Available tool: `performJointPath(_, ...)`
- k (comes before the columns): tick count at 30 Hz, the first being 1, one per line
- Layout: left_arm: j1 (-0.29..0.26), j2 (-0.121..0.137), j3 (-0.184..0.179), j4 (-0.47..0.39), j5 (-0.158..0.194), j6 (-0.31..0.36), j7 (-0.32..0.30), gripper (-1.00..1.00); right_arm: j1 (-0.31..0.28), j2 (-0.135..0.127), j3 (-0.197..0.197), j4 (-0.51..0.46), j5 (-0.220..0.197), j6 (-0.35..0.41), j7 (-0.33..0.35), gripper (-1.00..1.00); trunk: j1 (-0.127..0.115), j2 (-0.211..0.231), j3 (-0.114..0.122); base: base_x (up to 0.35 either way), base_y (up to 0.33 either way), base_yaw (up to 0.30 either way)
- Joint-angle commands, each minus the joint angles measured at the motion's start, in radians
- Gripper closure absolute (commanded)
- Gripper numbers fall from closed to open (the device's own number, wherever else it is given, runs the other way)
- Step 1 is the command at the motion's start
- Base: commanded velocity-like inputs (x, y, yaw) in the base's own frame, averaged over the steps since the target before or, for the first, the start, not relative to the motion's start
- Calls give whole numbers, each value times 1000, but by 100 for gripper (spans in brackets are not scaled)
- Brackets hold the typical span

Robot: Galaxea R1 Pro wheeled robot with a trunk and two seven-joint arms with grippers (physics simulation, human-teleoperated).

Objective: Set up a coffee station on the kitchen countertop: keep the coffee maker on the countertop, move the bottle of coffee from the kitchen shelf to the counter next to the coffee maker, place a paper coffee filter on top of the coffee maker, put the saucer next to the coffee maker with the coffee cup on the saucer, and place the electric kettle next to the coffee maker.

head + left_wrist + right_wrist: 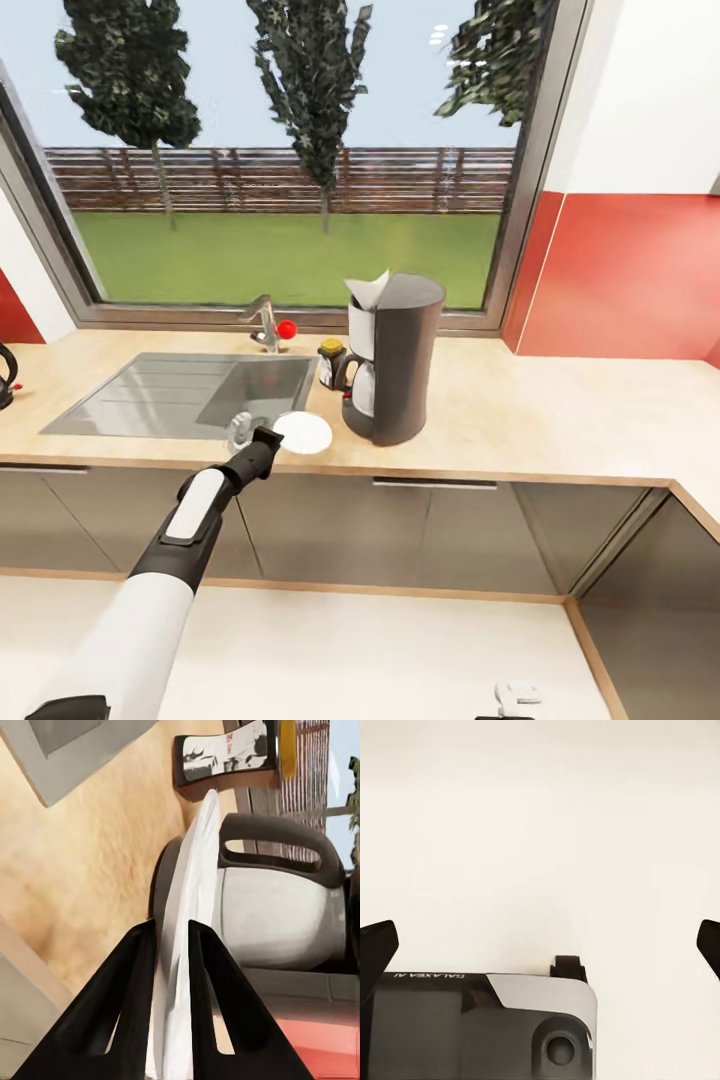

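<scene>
Left pincer [171, 967] grips the saucer [302, 432] by its rim, at the worktop [520, 410] edge just beside the coffee maker [392, 358]. We judge: lower flat, then release. Right pincer [540, 945] hangs spread wide, holding nothing.

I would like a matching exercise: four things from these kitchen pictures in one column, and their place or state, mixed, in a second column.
Things:
1. saucer
2. paper coffee filter
3. bottle of coffee
4. right gripper

Places or states:
a. on top of the coffee maker
b. jaws wide open
c. clamped in the left gripper
d. between faucet and coffee maker

Pairs: 1-c, 2-a, 3-d, 4-b
</scene>
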Motion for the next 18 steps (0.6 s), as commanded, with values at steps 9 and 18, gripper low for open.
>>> performJointPath(9,11,-21,3,11,7,10,6,100,0,0,-9,0,10,1,4,-100,1,-2,-2,164,-78,0)
performJointPath(18,55,-13,6,12,12,9,1,100,4,0,-8,0,10,1,4,-100,1,-2,-2,70,-2,0)
